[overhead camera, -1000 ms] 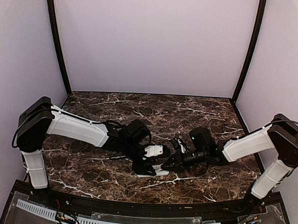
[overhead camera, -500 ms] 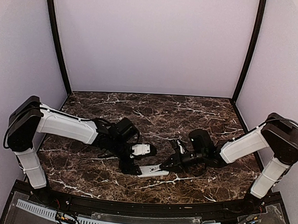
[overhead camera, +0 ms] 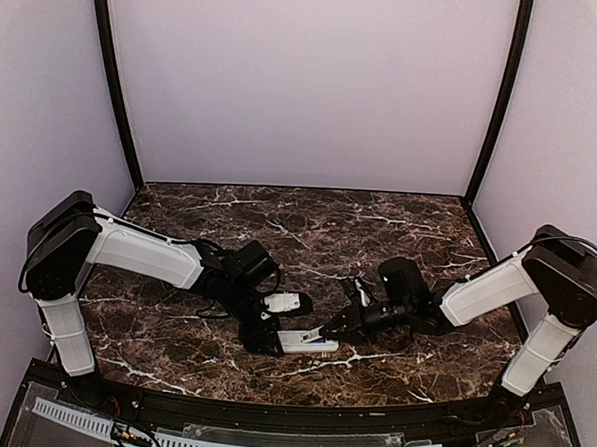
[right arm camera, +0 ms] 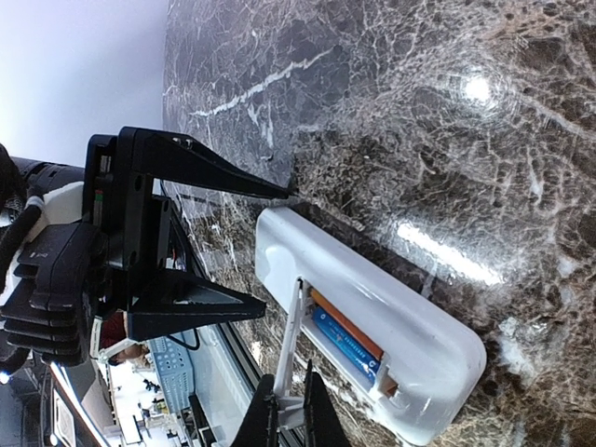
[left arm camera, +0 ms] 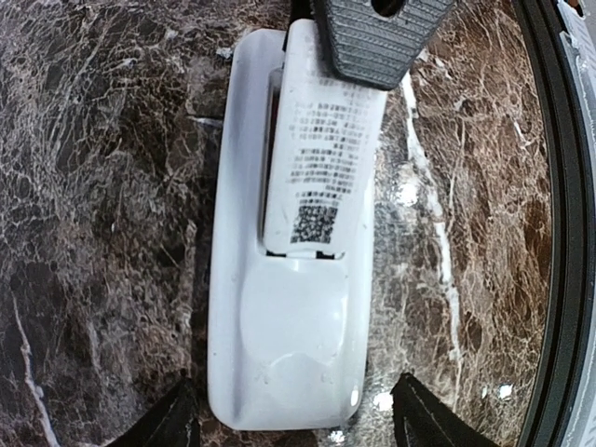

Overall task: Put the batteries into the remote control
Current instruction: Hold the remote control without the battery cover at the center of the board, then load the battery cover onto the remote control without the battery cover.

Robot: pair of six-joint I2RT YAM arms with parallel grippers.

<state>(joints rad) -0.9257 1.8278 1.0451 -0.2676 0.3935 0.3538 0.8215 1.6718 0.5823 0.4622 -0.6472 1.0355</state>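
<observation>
The white remote control (overhead camera: 307,341) lies back-up on the marble near the front edge. In the right wrist view (right arm camera: 400,298) its compartment is open, with the orange-red battery (right arm camera: 349,328) and the blue battery (right arm camera: 345,346) lying side by side inside. My right gripper (right arm camera: 289,410) is shut on the loose white battery cover (right arm camera: 291,345), which stands tilted over the compartment. In the left wrist view the cover (left arm camera: 321,149) shows its printed label. My left gripper (left arm camera: 293,424) is open, with its fingertips on either side of the remote's (left arm camera: 289,345) end, not touching it.
The table's black front rim (left arm camera: 559,233) runs close beside the remote. Pale enclosure walls (overhead camera: 306,84) stand at the back and both sides. The two arms meet over the remote from left and right.
My left arm has drawn back to the left and come lower, so its open fingers now straddle the remote's left end. The remote and my right gripper have hardly moved.
</observation>
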